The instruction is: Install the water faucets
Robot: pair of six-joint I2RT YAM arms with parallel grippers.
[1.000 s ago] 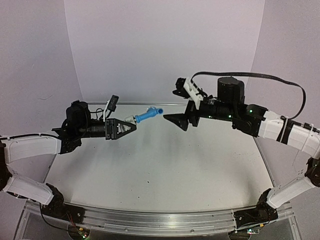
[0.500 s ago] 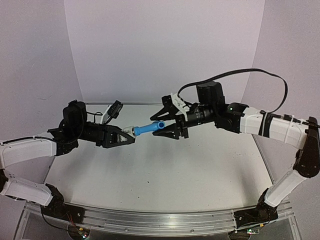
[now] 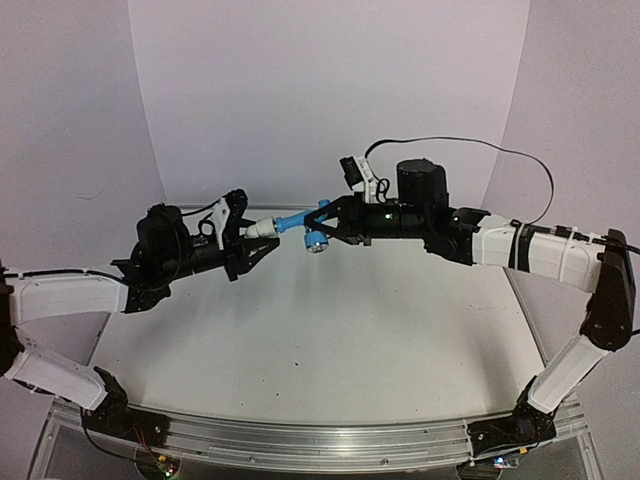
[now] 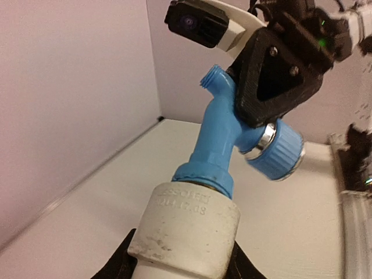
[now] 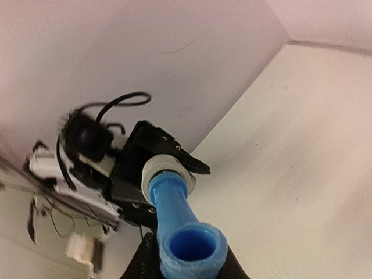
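Note:
The water faucet is held in the air between both arms. The blue tap (image 3: 293,222) sits in the white fitting (image 3: 262,229), its ribbed knob (image 3: 316,240) pointing down. My left gripper (image 3: 258,238) is shut on the white fitting (image 4: 186,229), which fills the bottom of the left wrist view between my left gripper's jaws (image 4: 183,264). My right gripper (image 3: 320,214) is shut on the blue tap (image 4: 218,131), with one black finger (image 4: 279,75) against its body by the knob (image 4: 278,152). In the right wrist view the tap's open spout (image 5: 190,247) sits between my right gripper's jaws (image 5: 189,264), with the fitting (image 5: 165,165) beyond.
The white table (image 3: 330,320) lies well below the held parts. Pale walls close the back and both sides. A metal rail (image 3: 300,440) runs along the near edge. The right arm's black cable (image 3: 520,170) loops above it.
My right gripper swung in from the right and closed on the blue tap. My left gripper and the tap moved slightly toward the back, and the knob now points down.

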